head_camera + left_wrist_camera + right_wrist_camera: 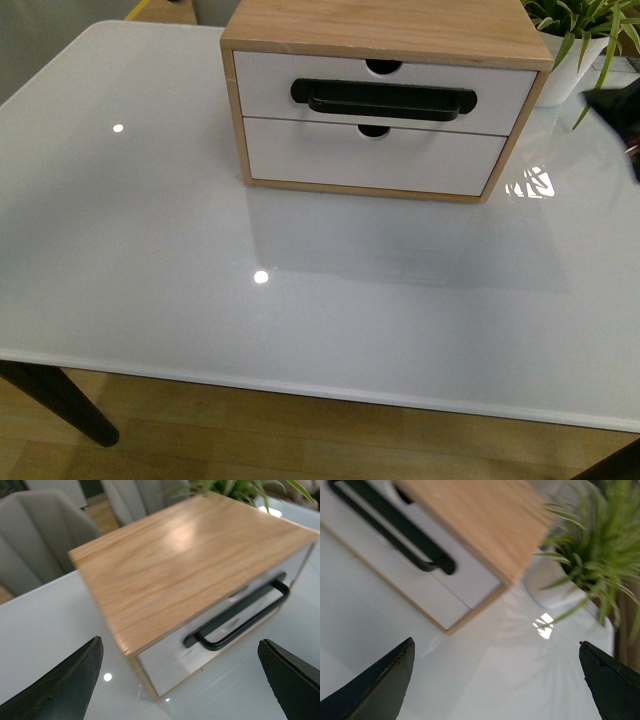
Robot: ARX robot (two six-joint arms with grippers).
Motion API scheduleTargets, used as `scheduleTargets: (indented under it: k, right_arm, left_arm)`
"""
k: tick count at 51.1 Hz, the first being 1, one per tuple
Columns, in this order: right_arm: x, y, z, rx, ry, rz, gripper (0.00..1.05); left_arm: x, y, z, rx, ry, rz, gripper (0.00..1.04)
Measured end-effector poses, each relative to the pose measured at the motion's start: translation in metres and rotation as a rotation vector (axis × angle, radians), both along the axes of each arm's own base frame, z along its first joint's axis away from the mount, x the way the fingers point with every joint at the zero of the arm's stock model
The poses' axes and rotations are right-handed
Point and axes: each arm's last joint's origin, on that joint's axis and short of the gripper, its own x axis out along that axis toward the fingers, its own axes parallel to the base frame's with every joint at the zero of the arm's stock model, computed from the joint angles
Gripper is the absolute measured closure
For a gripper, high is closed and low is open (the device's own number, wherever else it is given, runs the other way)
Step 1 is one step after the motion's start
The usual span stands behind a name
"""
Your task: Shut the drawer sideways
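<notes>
The drawer (270, 88) is the upper one of a light-wood cabinet (380, 25) at the back of the table. It has a white front, a long black bar handle (383, 100) and a semicircular notch. Its front looks flush with the cabinet's frame. My left gripper (180, 645) is open and empty, above the table near the cabinet's left front corner, with the drawer (170, 665) and the handle (240, 615) ahead. My right gripper (496, 642) is open and empty over the table by the cabinet's right front corner, with the drawer (470, 580) in view.
A handle-less white drawer (370, 160) sits below. A potted plant (580, 40) in a white pot stands right of the cabinet, also in the right wrist view (590, 555). A dark part of my right arm (618, 115) shows at the right edge. The glossy white table (300, 300) spreads out in front.
</notes>
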Motion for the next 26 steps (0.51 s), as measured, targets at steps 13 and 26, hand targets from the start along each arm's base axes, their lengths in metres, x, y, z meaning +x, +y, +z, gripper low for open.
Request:
scheduleTargets:
  k: [13, 26]
  right_arm:
    - [-0.077, -0.028, 0.010, 0.576, -0.264, -0.251, 0.54]
    - [-0.121, -0.030, -0.004, 0.630, -0.254, -0.267, 1.03]
  left_arm:
    - [-0.101, 0.053, -0.004, -0.187, -0.183, 0.568, 0.59]
    - [-0.166, 0.071, -0.023, -0.194, -0.174, 0.580, 1.03]
